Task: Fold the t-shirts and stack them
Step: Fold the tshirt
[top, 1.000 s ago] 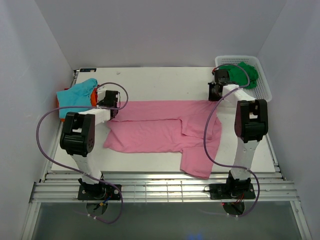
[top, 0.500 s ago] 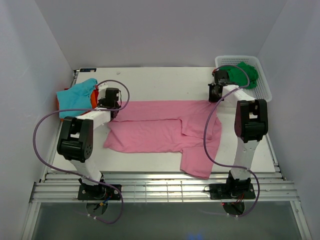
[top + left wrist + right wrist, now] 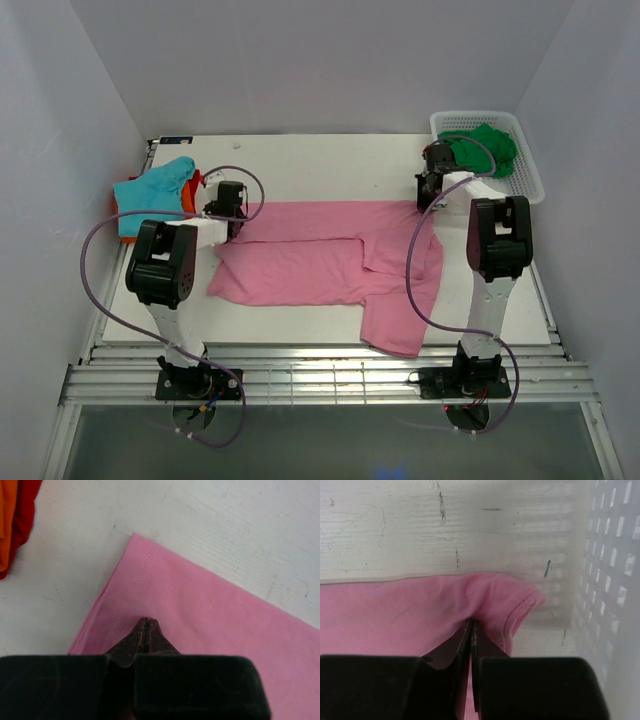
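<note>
— Pinching anything with that left tool (image 3: 145, 630)?
— No. Its jaws are pressed together, empty, over the pink t-shirt (image 3: 320, 255), at the hemmed corner of its far left end, low over the bench (image 3: 320, 160).
— And your right tool (image 3: 471, 630)?
— Closed too, nipping a raised fold of the same shirt at its far right end, just beside the white mesh basket (image 3: 530, 180).
— Where are the others?
— The dark green t-shirt (image 3: 485, 148) lies in that basket. The teal t-shirt (image 3: 150, 190) sits at the bench's left edge, with the orange t-shirt (image 3: 7, 520) showing at its right side, near my left tool. The pink one lies spread between my arms, one part reaching the near edge.
</note>
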`<action>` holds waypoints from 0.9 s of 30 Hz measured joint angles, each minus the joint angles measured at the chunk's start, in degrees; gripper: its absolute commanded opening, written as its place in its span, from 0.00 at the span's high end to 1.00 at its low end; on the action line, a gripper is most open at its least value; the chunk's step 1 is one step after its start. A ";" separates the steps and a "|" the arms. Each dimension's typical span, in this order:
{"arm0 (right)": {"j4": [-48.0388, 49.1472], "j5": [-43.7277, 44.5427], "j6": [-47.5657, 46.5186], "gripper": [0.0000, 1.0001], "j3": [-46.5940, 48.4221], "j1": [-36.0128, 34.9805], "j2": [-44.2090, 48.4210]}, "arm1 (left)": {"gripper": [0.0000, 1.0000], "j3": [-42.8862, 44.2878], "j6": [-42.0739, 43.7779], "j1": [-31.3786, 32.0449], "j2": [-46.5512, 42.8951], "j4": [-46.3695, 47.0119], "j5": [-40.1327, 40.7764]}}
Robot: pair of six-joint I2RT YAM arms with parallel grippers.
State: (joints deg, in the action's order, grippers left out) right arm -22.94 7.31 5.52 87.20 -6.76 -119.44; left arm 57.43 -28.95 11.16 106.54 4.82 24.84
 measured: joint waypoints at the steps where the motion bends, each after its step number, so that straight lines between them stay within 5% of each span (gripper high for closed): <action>1: -0.15 -0.02 0.00 0.92 0.00 -0.02 -0.28 | 1.00 0.24 0.00 0.00 0.74 -0.09 0.00; 27: -9.33 -4.85 0.33 0.92 28.63 -2.32 -17.90 | 1.00 14.64 -0.24 -2.25 10.45 -5.68 1.14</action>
State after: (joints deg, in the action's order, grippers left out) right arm -32.27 2.46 5.85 115.83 -9.08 -137.34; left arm 72.07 -29.19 8.91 116.99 -0.86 25.98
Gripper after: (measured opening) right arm 0.078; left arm 0.026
